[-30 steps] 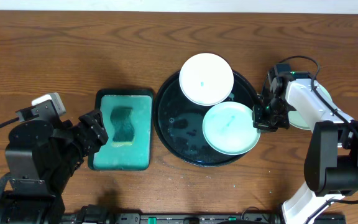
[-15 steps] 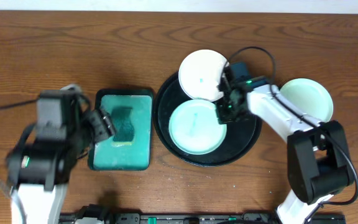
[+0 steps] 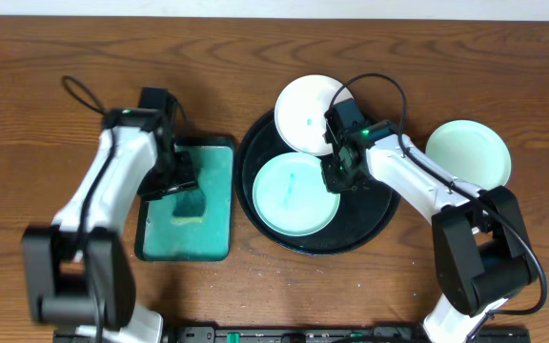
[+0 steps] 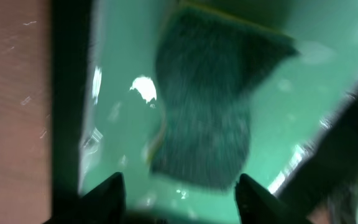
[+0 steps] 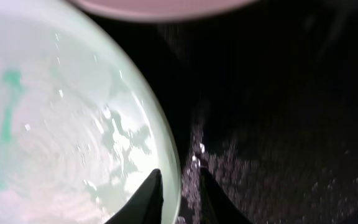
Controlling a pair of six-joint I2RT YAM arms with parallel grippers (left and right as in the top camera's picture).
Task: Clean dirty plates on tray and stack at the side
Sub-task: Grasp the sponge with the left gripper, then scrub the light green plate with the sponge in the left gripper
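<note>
The right gripper (image 5: 180,200) had its fingers slightly open at the rim of the smeared plate (image 5: 61,112), which lay to their left on the tray (image 5: 278,124). The left gripper (image 4: 182,196) had its fingers wide apart, with the sponge (image 4: 204,106) just ahead of them in the basin (image 4: 291,87).

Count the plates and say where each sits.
3. A smeared pale-mint plate lies in the tray; a white plate overlaps the tray's far rim; a third plate sits on the table right of it. None looks hidden.
</note>
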